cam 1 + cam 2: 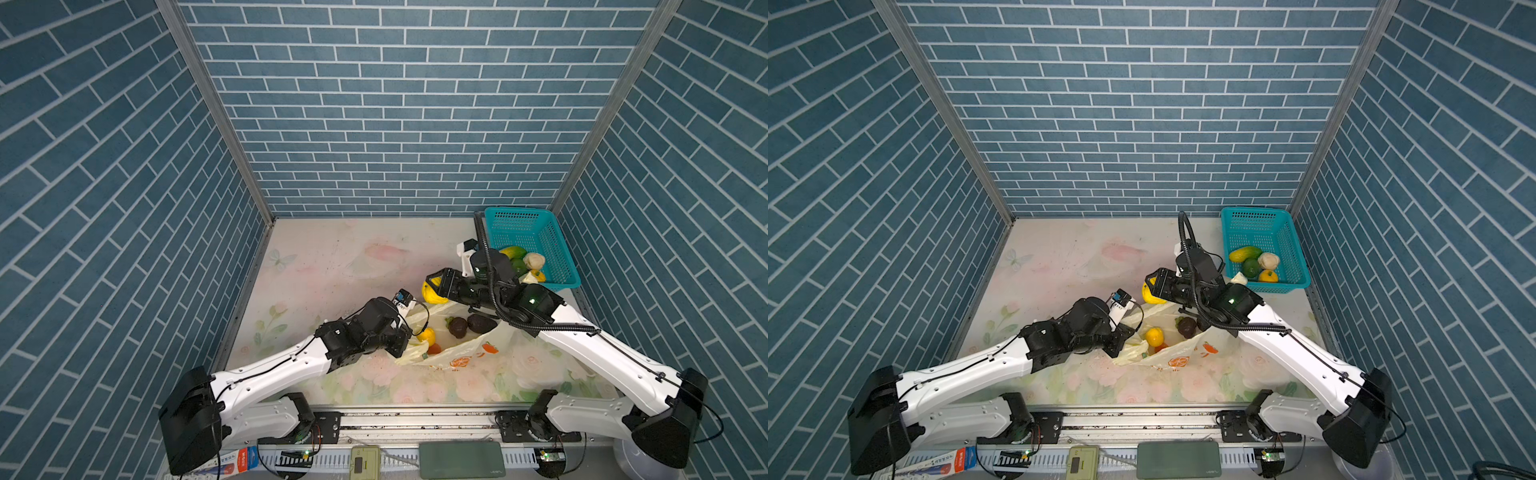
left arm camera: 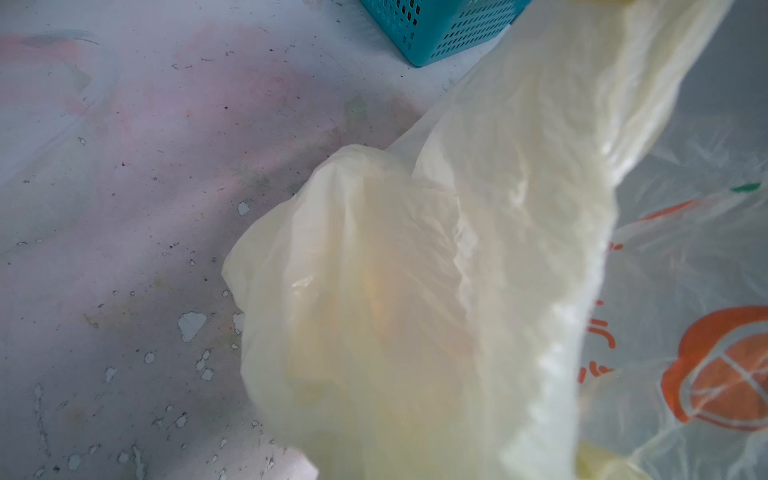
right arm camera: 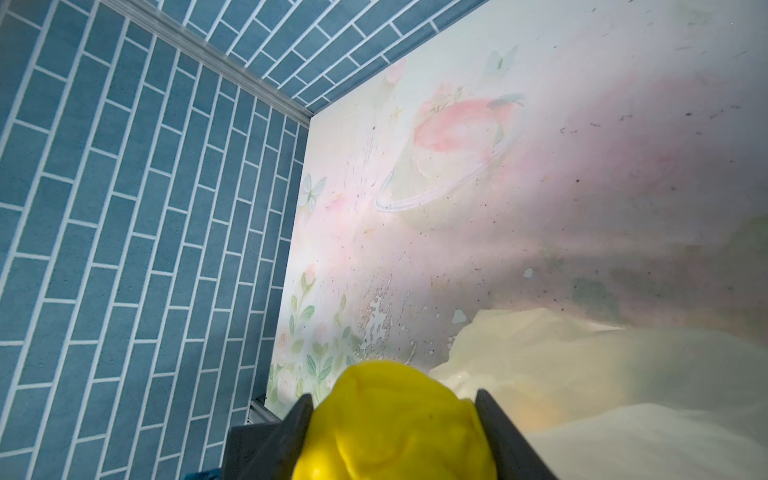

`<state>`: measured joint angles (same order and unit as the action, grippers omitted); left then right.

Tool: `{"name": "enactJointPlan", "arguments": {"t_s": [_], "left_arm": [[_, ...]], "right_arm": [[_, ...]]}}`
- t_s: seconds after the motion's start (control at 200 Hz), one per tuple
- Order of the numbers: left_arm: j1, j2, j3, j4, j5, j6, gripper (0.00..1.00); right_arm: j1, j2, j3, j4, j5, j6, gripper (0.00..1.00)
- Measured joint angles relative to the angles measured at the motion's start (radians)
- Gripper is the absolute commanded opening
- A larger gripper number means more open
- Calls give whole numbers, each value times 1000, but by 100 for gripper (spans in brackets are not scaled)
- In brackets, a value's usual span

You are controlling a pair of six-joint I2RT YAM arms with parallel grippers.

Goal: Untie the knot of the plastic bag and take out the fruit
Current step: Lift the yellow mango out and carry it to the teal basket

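Right wrist view: the right fingers are clamping a lobed yellow fruit from both sides and holding it in the air over the table, with the bag showing as pale folds just beside it. In both top views this fruit is hanging just past the bag's far edge.

The left fingers are pressing together on the bag's left rim. In the left wrist view they are hidden, and a raised fold of cream plastic is filling most of the frame, with orange print showing through at one side.

The bag is lying near the middle of the table with its mouth gaping open. Inside it, a yellow fruit is sitting close to the left fingers, and two dark fruit are lying side by side nearer the right arm.

The basket is standing in the back right corner of the table. At its near end a yellow-green fruit, a green fruit, a cream fruit and an orange-yellow fruit are resting together.
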<state>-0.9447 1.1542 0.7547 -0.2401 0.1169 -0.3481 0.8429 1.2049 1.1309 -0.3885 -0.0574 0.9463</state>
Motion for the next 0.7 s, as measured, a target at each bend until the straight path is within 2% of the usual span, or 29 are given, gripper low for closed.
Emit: {"name": "enactJointPlan", "arguments": {"t_s": [0.165,0.325,0.505,0.7], "left_arm": [[0,17,6,9,0,0,0],[0,14,6,4,-5,-3,0],[0,-33,6,-28,-33,-10,0],[0,-81,6,-62,-77,-24,0]], "right_arm": [[12,5,2,30,5,-1,57],[-45,23,64,11,9,-19,57],[-185,26,169,-2,-4,-69,58],[-383,53,236,-2,-56,-128,59]]}}
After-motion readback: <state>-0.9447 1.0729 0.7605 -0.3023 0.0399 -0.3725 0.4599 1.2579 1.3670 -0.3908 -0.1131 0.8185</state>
